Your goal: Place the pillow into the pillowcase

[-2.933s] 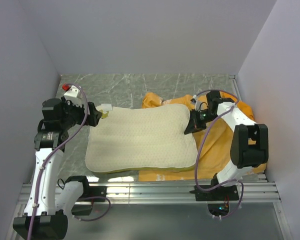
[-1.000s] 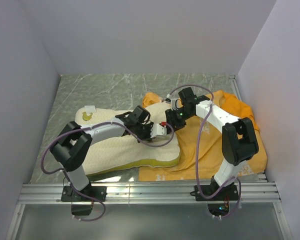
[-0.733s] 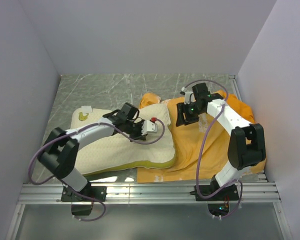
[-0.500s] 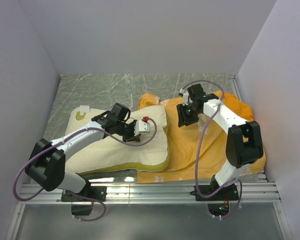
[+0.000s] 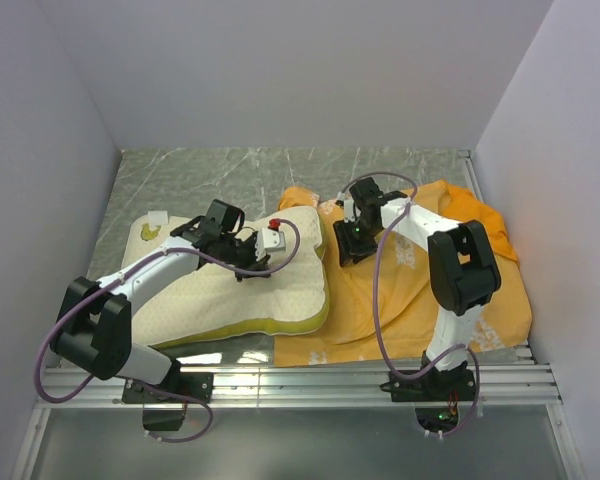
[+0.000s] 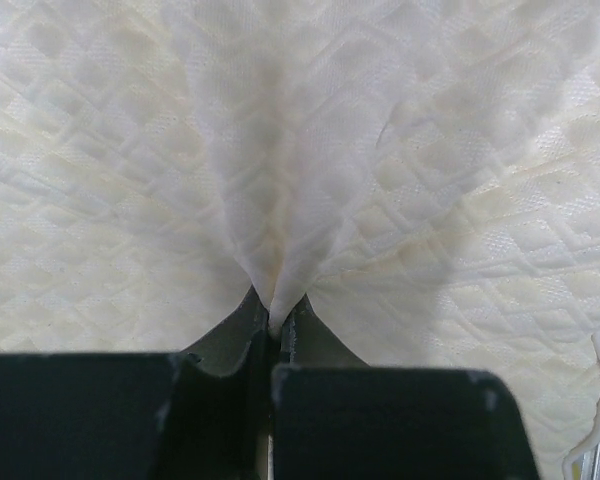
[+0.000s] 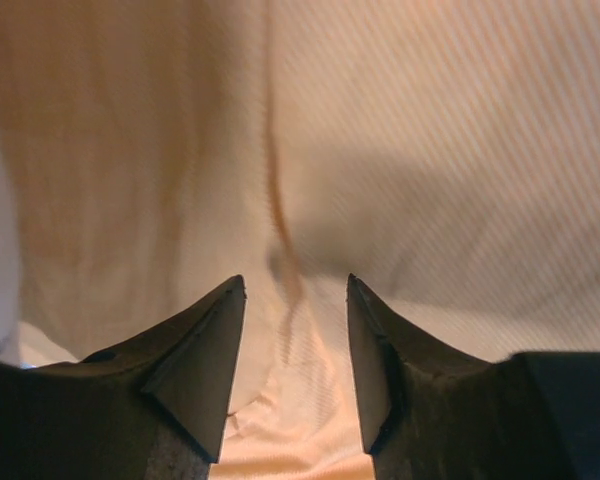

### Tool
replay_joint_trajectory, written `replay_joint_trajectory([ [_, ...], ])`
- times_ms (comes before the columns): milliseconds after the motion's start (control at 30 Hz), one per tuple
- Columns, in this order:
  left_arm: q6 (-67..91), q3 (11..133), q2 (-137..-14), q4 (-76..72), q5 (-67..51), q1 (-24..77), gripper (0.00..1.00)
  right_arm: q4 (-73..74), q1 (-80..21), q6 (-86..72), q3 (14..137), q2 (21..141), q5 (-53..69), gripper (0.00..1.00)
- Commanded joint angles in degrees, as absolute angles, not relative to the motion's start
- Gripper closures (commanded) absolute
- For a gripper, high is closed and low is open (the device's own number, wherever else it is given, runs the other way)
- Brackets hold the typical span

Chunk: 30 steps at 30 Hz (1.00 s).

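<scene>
"While the left tool (image 6: 277, 322) was pinching a fold of the pillow (image 5: 230, 290), where did the pillow lie?"

"It lay on the grey surface (image 5: 230, 175), with its right end over the edge of the orange pillowcase (image 5: 490, 300)."

"And the right tool (image 7: 295, 285)?"

"Its two fingers were apart and held nothing. It was just over the orange cloth, beside the pillow."

- The white-and-black left arm (image 5: 145, 272) stretches out low, bent at the elbow.
- Its black left gripper (image 6: 277, 322) pinches a fold of the cream-white quilted pillow (image 6: 430, 200).
- The white-and-black right arm (image 5: 412, 222) bends toward the middle.
- Its black right gripper (image 7: 295, 285) points down, fingers apart.
</scene>
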<state>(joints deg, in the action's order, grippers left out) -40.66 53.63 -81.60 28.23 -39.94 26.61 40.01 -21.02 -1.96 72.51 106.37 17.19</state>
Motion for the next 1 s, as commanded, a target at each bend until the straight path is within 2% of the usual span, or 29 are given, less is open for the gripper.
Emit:
replay_joint_trajectory([
  [0, -40.60, 53.70, -79.89, 28.56, -43.50, 26.19, 1.00, 37.79, -23.29, -2.55, 75.76, 107.31, 18.55, 0.49],
  [133, -40.43, 53.88, -79.80, 28.65, -43.51, 26.10, 1.00, 37.62, -24.26, -2.11, 76.46, 109.24, 17.23, 0.54],
  [267, -41.39, 54.23, -79.98, 29.79, -43.42, 26.02, 1.00, 38.05, -24.17, -2.02, 77.17, 110.92, 17.23, 0.69],
  [333, -42.62, 54.32, -79.98, 30.58, -43.16, 26.02, 1.00, 37.97, -24.26, -2.02, 77.08, 110.83, 17.14, 0.71],
  [367, -43.06, 54.23, -79.81, 30.93, -43.07, 26.10, 1.00, 38.06, -24.17, -1.93, 76.91, 110.57, 16.62, 0.83],
  [467, -44.29, 53.88, -79.28, 31.55, -42.72, 26.02, 1.00, 39.28, -24.08, -1.67, 77.69, 109.95, 16.00, 1.00],
  [733, -46.84, 52.91, -77.78, 33.05, -41.75, 26.02, 1.00, 39.90, -23.82, -2.11, 78.13, 102.22, 12.93, 1.00],
  [800, -46.76, 52.91, -77.70, 32.96, -41.66, 26.10, 1.00, 41.04, -23.91, -1.59, 79.01, 103.35, 12.31, 0.86],
  [867, -46.58, 53.09, -77.78, 32.96, -41.84, 26.10, 1.00, 42.54, -23.99, -0.97, 79.37, 105.55, 12.39, 0.67],
  [933, -46.49, 53.26, -77.78, 33.05, -41.84, 26.10, 1.00, 42.80, -24.17, -0.70, 78.58, 107.13, 11.78, 0.59],
  [967, -46.58, 53.35, -77.70, 32.96, -41.75, 26.10, 1.00, 42.72, -24.26, -0.62, 78.40, 107.49, 11.60, 0.59],
])
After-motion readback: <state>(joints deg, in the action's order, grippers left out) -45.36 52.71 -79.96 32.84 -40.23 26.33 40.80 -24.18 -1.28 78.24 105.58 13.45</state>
